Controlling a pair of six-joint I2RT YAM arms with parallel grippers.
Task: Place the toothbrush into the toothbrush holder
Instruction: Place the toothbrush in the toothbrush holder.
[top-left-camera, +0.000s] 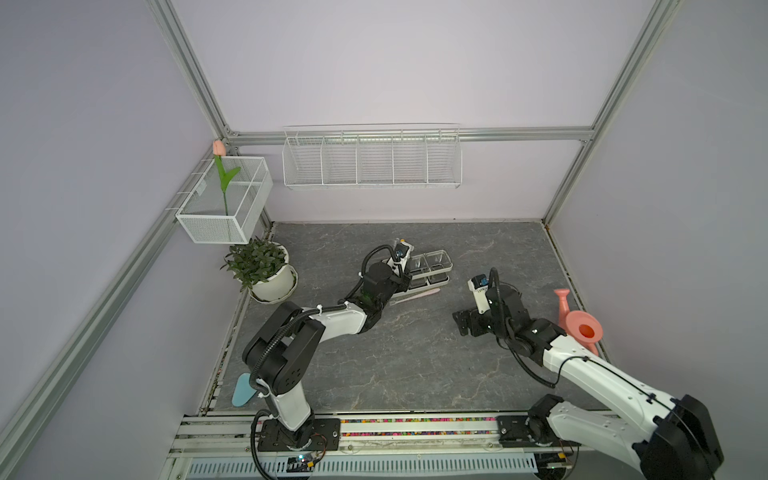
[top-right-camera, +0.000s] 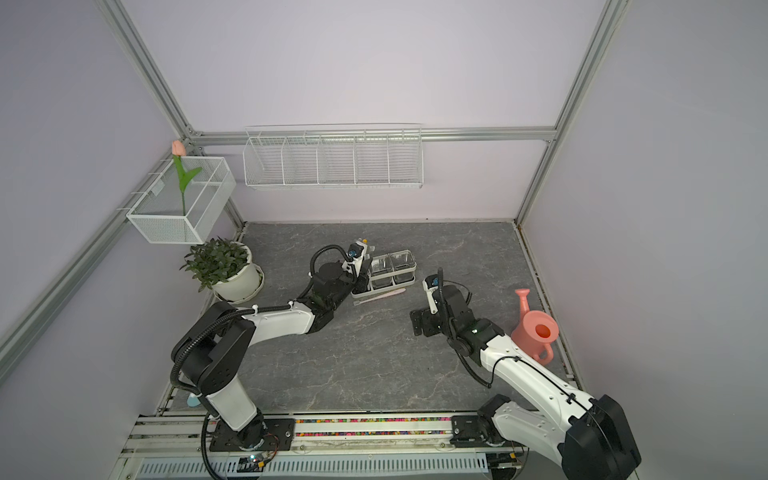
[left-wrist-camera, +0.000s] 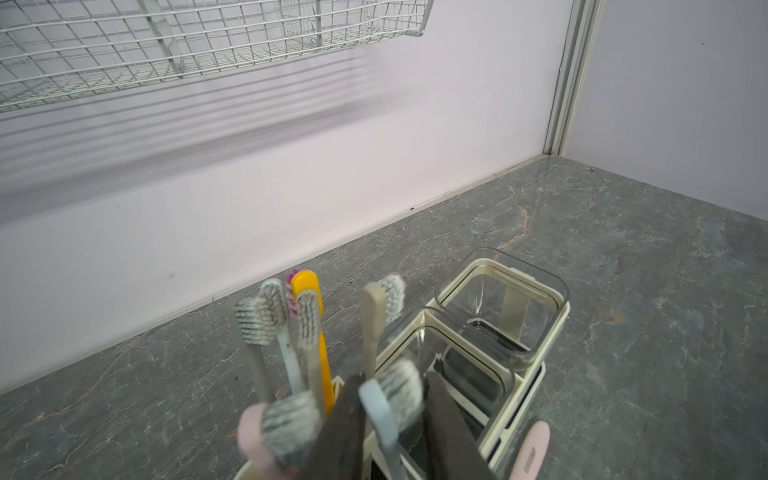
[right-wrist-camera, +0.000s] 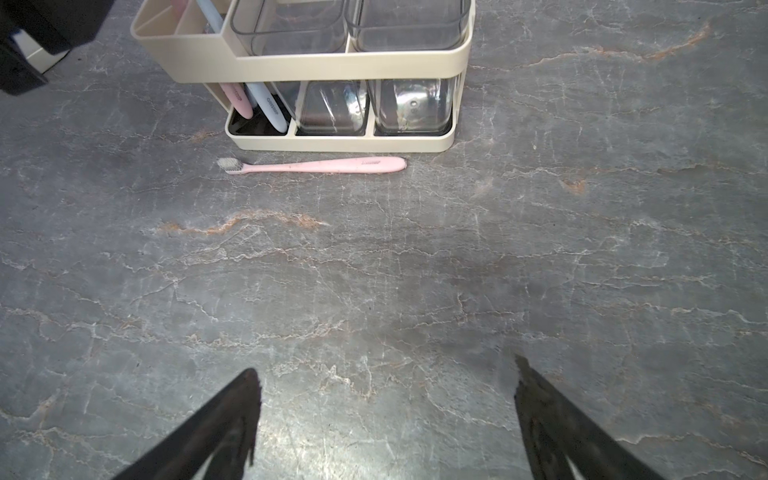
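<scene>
On the near side of the holder (right-wrist-camera: 316, 66), well apart from it, our right pincer (right-wrist-camera: 386, 368) hangs over bare table (right-wrist-camera: 374, 270), jaws spread wide and empty. Just beside the holder's near long wall a pink brush (right-wrist-camera: 316, 166) lies flat and parallel to it, bristle end toward the divided compartment; we take it for one not yet stowed. Over that compartment sits our left pincer (left-wrist-camera: 395, 380), and the blue brush (left-wrist-camera: 388, 446) stands between its fingers (left-wrist-camera: 345, 428), head up, its handle foot down on the holder's dark floor. The jaws look released: a gap shows beside the handle. We judge the step in hand to be letting go, so we should part wider before lifting, then rise straight, so that neither finger drags the blue brush or knocks its neighbours. Deeper in the compartment, toward the holder's far side, other brushes (left-wrist-camera: 307, 320) stand upright. The two clear cups (left-wrist-camera: 498, 324) fill the holder's other end, empty.
</scene>
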